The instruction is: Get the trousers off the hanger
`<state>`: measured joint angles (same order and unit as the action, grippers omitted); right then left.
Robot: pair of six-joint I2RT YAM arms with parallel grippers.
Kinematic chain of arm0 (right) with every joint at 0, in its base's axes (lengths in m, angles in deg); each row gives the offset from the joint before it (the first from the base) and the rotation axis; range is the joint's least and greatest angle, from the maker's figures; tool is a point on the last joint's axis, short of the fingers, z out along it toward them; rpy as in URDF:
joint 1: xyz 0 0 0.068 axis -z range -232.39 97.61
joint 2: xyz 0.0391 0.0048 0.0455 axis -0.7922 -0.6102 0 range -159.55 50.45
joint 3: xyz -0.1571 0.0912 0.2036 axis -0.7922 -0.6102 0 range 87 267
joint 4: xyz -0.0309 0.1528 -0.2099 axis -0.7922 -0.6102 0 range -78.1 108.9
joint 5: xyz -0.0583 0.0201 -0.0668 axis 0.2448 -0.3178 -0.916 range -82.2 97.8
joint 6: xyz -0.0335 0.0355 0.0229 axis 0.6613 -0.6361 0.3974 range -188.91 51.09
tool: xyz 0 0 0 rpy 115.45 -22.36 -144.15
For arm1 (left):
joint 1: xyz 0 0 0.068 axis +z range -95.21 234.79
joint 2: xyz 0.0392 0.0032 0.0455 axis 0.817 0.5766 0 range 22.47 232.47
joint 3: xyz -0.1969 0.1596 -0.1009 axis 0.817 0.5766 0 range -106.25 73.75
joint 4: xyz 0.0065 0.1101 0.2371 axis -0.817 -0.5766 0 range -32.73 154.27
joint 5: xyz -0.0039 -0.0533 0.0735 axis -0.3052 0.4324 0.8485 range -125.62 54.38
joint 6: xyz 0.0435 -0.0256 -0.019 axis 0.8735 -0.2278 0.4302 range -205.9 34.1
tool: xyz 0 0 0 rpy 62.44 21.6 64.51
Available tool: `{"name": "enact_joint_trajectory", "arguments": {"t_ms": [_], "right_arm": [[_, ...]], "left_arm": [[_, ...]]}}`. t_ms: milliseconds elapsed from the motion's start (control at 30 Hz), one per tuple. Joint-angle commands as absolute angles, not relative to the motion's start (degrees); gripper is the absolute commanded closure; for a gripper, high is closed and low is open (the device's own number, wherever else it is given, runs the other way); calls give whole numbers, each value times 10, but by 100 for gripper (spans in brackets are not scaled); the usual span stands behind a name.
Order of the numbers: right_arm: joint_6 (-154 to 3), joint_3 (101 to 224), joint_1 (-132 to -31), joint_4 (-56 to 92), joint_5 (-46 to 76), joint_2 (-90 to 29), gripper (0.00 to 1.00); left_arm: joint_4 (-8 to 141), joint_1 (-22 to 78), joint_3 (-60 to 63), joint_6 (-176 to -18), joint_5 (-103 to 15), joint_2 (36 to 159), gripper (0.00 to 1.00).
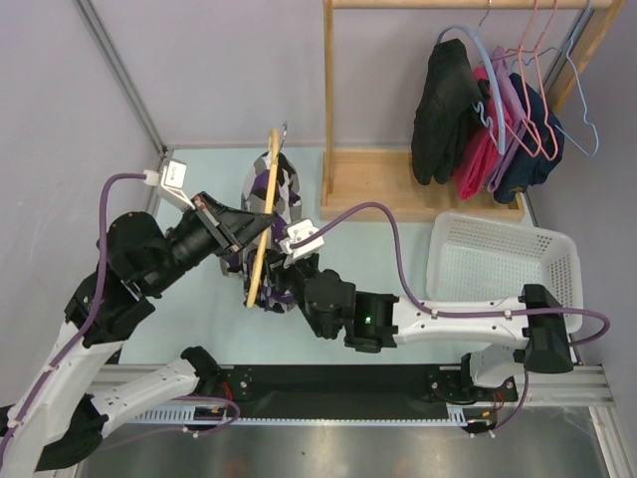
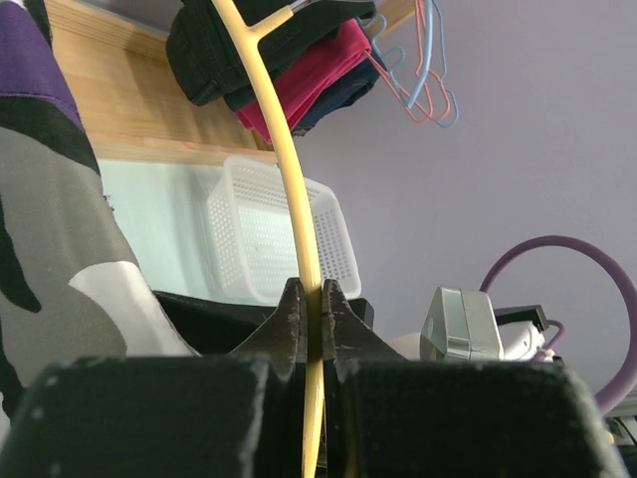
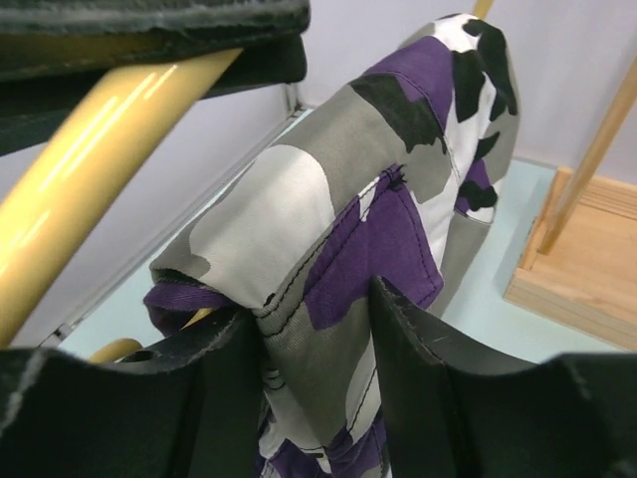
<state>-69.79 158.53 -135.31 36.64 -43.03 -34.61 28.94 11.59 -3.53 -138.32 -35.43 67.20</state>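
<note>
The trousers, a purple, grey, white and black camouflage pair, hang over a yellow hanger held above the table's middle. My left gripper is shut on the hanger's bar; in the left wrist view the jaws pinch the yellow bar, with the trousers at the left. My right gripper is at the trousers' lower part. In the right wrist view its gripper is part open round a thick fold of the trousers, both fingers touching cloth, and the hanger crosses the upper left.
A white mesh basket stands at the right, also in the left wrist view. A wooden rack at the back holds several dark and pink garments on wire hangers. A metal post stands at the back left.
</note>
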Motion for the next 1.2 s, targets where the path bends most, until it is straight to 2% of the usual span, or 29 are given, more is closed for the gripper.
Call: {"name": "enact_joint_trajectory", "arguments": {"t_ms": [0, 200, 300, 367, 500, 667, 967, 1167], "right_arm": [[-651, 1614, -1347, 450, -546, -379, 44], [-619, 1607, -1337, 532, -565, -413, 35], [-621, 1608, -1324, 538, -551, -416, 36], [-621, 1607, -1320, 541, -533, -413, 40], [-599, 1590, -1314, 553, -521, -402, 56], [-594, 1575, -1311, 521, -505, -359, 100], [-622, 1534, -1318, 454, -452, -260, 100], [-609, 1555, -1330, 439, -451, -255, 100]], "left_arm": [[417, 112, -92, -1383, -389, 641, 100], [417, 112, -90, -1385, -390, 635, 99], [413, 112, -90, -1385, -390, 633, 100], [411, 112, -90, -1384, -389, 631, 100], [404, 112, -90, -1380, -383, 626, 100], [386, 112, -90, -1363, -370, 621, 100], [332, 112, -94, -1306, -286, 604, 100], [301, 112, -112, -1272, -262, 618, 100]]}}
